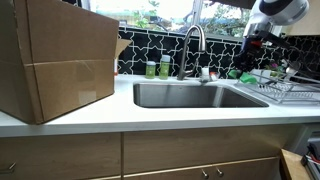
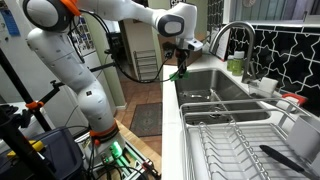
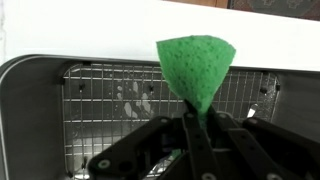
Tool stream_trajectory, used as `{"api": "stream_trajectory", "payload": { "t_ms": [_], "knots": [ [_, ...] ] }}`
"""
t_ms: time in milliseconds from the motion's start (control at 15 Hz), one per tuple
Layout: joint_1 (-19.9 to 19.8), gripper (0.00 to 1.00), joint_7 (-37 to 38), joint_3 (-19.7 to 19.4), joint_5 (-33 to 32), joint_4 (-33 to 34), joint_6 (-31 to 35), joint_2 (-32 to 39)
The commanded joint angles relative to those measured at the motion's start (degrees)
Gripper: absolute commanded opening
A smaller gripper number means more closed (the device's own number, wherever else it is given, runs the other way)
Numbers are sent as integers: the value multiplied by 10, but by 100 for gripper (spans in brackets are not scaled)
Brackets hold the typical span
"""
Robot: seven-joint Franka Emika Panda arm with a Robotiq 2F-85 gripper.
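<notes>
Kitchen scene here: a white tabletop (image 1: 100,115) under a black tiled backsplash (image 1: 140,48), with a steel sink (image 1: 190,96) set into it. Front and centre is the green sponge (image 3: 197,62), and the gripper (image 3: 197,118) has it. The fingers are clamped nearly together on its lower edge, and the sponge fans out beyond the tips. The wrist view looks straight down into the basin, so the sponge hangs in the air, touching nothing. A wire grid (image 3: 110,110) lies on the sink floor beneath it, and the pale tabletop strip (image 3: 100,28) runs past the far rim.

In an exterior view the gripper (image 2: 180,60) hovers at the far end of the sink (image 2: 215,88) with a small green patch under it (image 2: 177,72). From that angle it looks to be about over the rim, though the patch is too small to be sure.

The basin below is open. The faucet (image 2: 228,35) arches over the far side, well apart from the gripper. The dish rack (image 2: 240,145) sits on the tabletop just beside the sink. The big cardboard box (image 1: 55,60) stands on the tabletop beyond the other end of the sink, away from the arm.
</notes>
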Motion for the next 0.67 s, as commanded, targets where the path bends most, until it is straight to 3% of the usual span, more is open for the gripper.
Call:
{"api": "stream_trajectory", "payload": {
  "t_ms": [0, 600],
  "knots": [
    [14, 3, 14, 9, 38, -40, 44, 19],
    [35, 3, 16, 28, 97, -95, 72, 61]
  ]
}}
